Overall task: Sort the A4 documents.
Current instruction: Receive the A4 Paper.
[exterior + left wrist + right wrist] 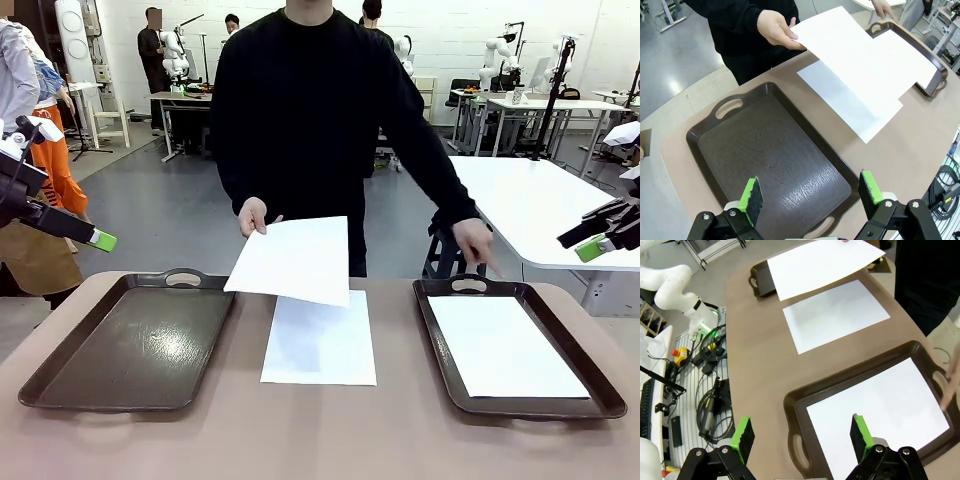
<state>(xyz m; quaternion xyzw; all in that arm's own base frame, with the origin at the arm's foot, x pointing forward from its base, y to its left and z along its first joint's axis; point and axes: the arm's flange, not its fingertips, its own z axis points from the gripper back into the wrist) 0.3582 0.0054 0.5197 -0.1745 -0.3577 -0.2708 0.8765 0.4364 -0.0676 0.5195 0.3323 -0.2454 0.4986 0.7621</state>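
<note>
- Brown tabletop [320, 440] fills the near half of my front view. A person in a black top stands at its far edge, and a workshop with white tables lies behind.
- I see two dark brown trays on the tabletop, well apart. The left tray [130, 345] is bare inside.
- The right tray [432, 330] carries one of the A4 documents. This tray sheet [505, 345] lies flat inside the rim.
- A second document, the table sheet [320, 345], lies flat on the bare tabletop between the trays and touches neither.
- A third, the held sheet [295, 260], is up in the air and tilted. From my front view it covers the far end of the table sheet, and one corner reaches over the left tray's far rim.
- The person's holding hand [253, 215] grips the held sheet at its far corner on the left tray's side.
- The person's other hand [475, 240] reaches down toward the far handle of the right tray. I cannot tell whether it touches.
- My left gripper [811, 194] hangs above the left tray with its green pads spread wide and nothing between them.
- My right gripper [802, 432] is raised over the right tray and the tray sheet. Its jaws are also wide apart and empty.
</note>
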